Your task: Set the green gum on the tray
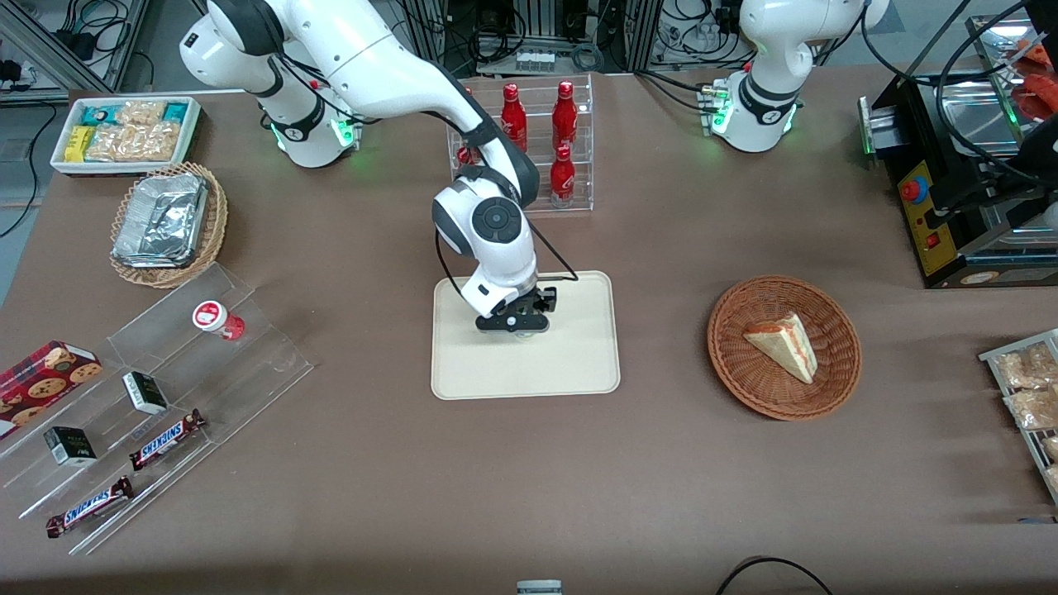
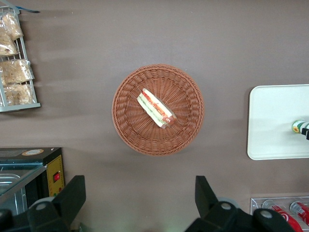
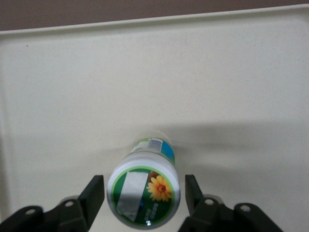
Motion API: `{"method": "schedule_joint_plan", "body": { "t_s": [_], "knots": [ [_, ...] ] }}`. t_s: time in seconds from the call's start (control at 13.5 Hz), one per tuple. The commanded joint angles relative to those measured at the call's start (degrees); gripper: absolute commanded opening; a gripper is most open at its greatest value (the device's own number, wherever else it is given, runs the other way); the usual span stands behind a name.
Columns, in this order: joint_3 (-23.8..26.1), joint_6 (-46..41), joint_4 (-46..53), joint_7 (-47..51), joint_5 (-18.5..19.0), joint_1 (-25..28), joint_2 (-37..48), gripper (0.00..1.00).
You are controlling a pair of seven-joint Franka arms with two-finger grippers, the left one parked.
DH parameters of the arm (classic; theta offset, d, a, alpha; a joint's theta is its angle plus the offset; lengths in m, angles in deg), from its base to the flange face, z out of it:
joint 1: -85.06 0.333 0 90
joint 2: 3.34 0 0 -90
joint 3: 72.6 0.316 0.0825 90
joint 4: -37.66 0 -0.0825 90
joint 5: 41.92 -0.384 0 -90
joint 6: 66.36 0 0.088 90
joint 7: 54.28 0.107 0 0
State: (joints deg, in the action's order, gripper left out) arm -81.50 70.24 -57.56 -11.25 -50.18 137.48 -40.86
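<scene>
Snickers bars (image 1: 168,438) lie closest to you on the clear stepped shelf. Your tool (image 3: 144,195) sits low over the tray (image 1: 570,364), fingers (image 3: 93,193) spread with slim gaps either side of the green gum (image 3: 145,191). That canister stands upright on the tray, between them. The red-labelled canister (image 1: 216,319) waits on the shelf.
</scene>
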Motion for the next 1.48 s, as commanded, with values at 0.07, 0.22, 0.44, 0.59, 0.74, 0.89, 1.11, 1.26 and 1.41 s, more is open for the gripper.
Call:
{"method": "schedule_joint_plan", "body": {
  "t_s": [0.07,0.22,0.44,0.59,0.74,0.89,1.11,1.26,1.41],
  "knots": [
    [0.0,-0.7,1.0,-1.8,-1.9,-0.8,1.5,1.00],
    [-0.3,-4.3,-0.1,-2.8,-1.9,-2.8,5.9,1.00],
    [-0.4,-14.1,-2.8,-9.1,-1.9,-8.5,15.2,1.00],
    [-0.4,-15.6,-8.6,-12.2,-1.8,-12.3,23.2,1.00],
    [-0.6,-23.4,-11.1,-19.7,-1.8,-16.6,30.0,1.00],
    [-0.6,-30.0,-11.0,-23.0,-1.4,-21.6,34.2,1.00],
    [-0.6,-36.6,-10.0,-26.2,0.7,-29.0,37.3,1.00],
    [-0.7,-40.2,-6.9,-28.6,4.8,-31.3,37.6,1.00],
    [-0.6,-42.9,-3.4,-31.6,5.5,-36.6,37.0,1.00]
  ]
}}
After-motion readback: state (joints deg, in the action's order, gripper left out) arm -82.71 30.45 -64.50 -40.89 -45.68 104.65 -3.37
